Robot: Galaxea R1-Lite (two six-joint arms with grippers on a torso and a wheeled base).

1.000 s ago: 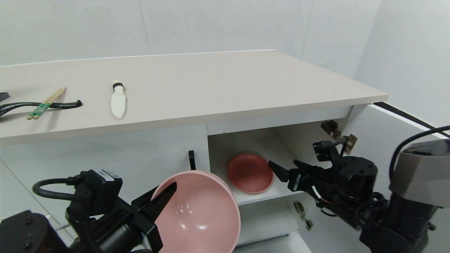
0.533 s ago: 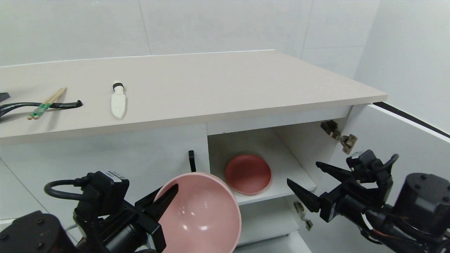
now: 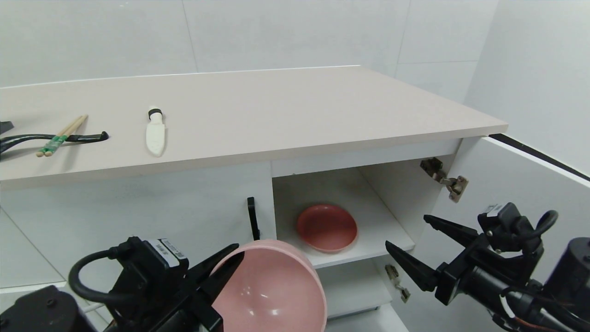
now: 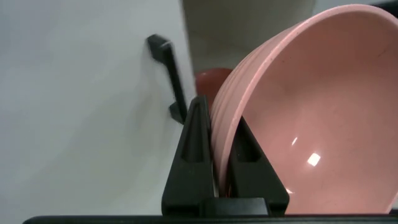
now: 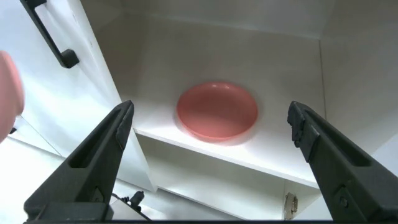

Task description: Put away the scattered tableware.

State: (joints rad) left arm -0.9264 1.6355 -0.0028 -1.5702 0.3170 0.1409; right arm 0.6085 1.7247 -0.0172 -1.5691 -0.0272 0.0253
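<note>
My left gripper is shut on the rim of a light pink bowl, held low in front of the closed cabinet door; the rim sits clamped between the fingers with the pink bowl tilted. A darker red dish lies on the shelf inside the open cabinet, seen also as the red dish. My right gripper stands open in front of the cabinet, right of the dish, empty. On the counter lie chopsticks, a black utensil and a white sheathed knife.
The cabinet door stands swung open at the right, with hinges on the frame. A black handle is on the closed door beside the opening. A lower shelf lies below the dish.
My right gripper has pulled back out of the cabinet, up and to the right, leaving the red dish on the shelf. My left gripper with the pink bowl has shifted slightly lower and right.
</note>
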